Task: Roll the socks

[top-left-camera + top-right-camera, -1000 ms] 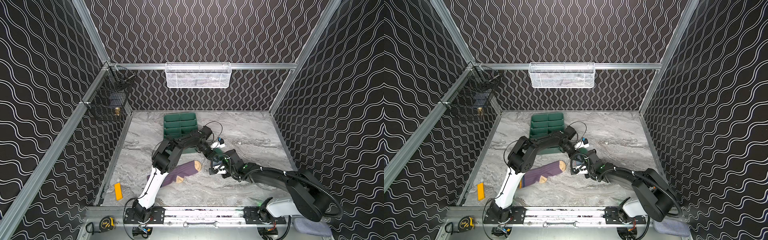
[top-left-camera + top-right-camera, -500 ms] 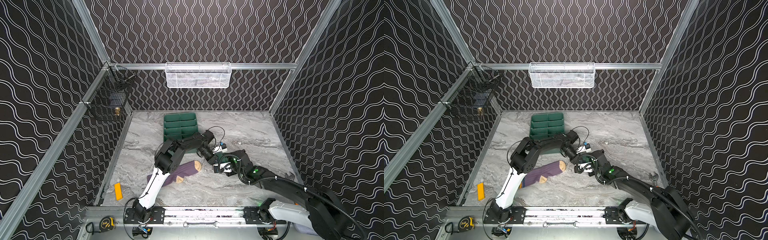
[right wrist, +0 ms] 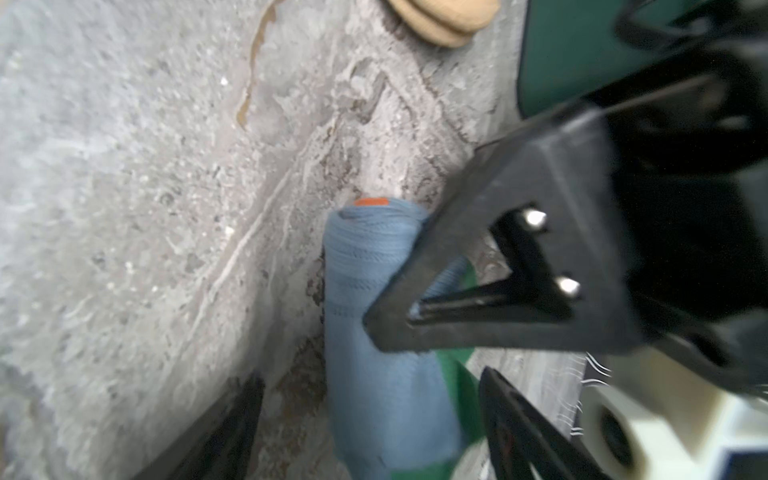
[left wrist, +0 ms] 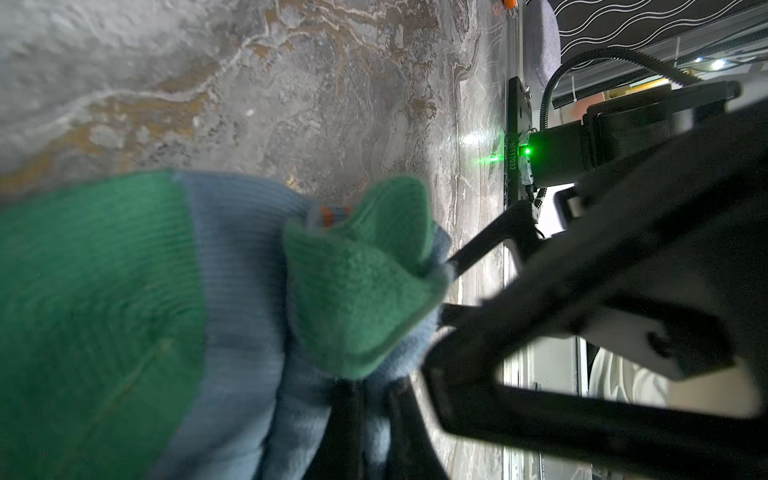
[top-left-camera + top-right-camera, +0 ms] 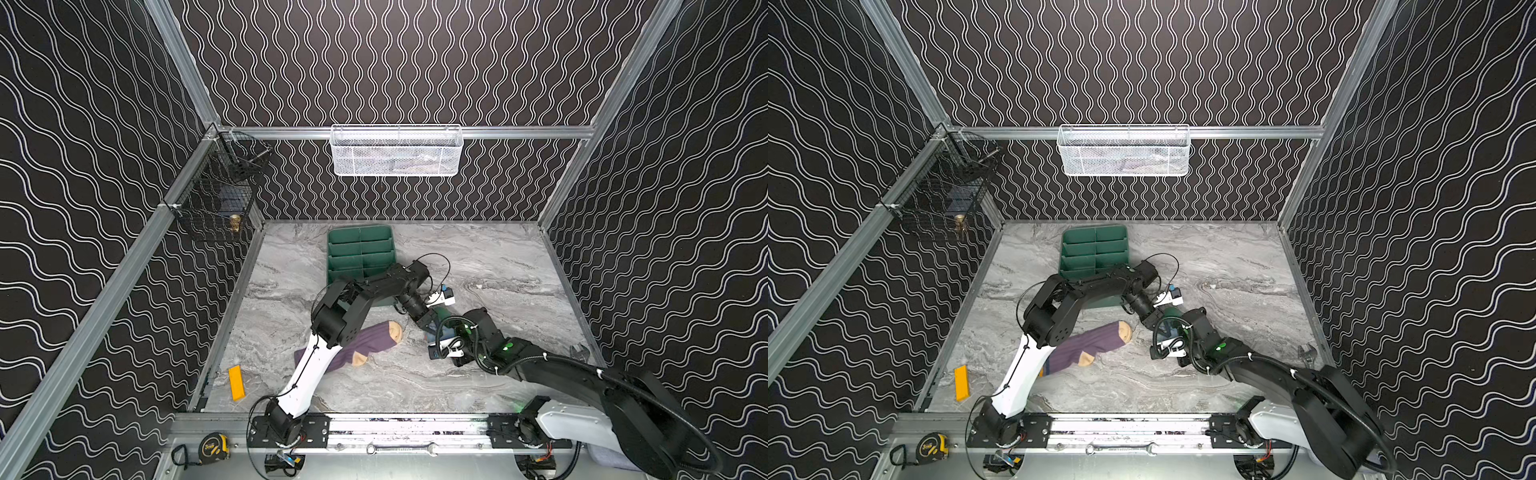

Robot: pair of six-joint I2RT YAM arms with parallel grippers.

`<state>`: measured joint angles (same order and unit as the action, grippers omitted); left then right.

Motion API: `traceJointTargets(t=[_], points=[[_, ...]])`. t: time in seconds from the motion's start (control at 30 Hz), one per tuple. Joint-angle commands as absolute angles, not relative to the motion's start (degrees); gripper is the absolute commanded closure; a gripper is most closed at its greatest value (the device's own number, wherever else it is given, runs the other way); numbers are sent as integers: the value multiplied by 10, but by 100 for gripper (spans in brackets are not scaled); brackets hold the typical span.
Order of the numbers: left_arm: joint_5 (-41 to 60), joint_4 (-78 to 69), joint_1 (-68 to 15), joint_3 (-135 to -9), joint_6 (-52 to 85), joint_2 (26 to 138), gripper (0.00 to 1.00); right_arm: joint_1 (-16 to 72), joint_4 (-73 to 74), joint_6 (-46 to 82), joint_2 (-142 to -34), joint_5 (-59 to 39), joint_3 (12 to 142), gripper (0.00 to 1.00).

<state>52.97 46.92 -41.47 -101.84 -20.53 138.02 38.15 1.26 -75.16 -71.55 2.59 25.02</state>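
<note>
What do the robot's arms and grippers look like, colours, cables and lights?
The left arm has a white lower link and black upper links with thin looping black cables. The right arm is black above a white base link, with a ribbed black hose and a green light. The left gripper and right gripper are matte black, with open triangular finger frames.

The grey marble desk [image 5: 498,257] has a green tray [image 5: 360,249] with little boxes in it, near the back. A yellow block [image 5: 237,382] lies by the left edge. A wrench [image 5: 579,353] lies by the right edge. A white basket [image 5: 395,151] hangs on the back wall. A black wire basket [image 5: 216,199] hangs on the left.
</note>
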Motion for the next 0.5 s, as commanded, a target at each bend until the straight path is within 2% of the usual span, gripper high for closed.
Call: traceJointTargets(t=[0.0, 0.07, 0.13, 0.37, 0.47], points=[[271, 562, -425, -1001, -199, 1411, 100, 382, 42, -737, -749, 32, 267, 21], [272, 563, -427, -1001, -201, 1409, 100, 382, 34, -734, -772, 34, 280, 26], [272, 561, -428, -999, -202, 1407, 100, 383, 20, -737, -790, 41, 287, 37], [276, 546, -429, -1000, -199, 1401, 100, 382, -54, -721, -797, 30, 294, 88], [274, 536, -429, -999, -196, 1395, 100, 382, -110, -700, -797, 16, 306, 100]])
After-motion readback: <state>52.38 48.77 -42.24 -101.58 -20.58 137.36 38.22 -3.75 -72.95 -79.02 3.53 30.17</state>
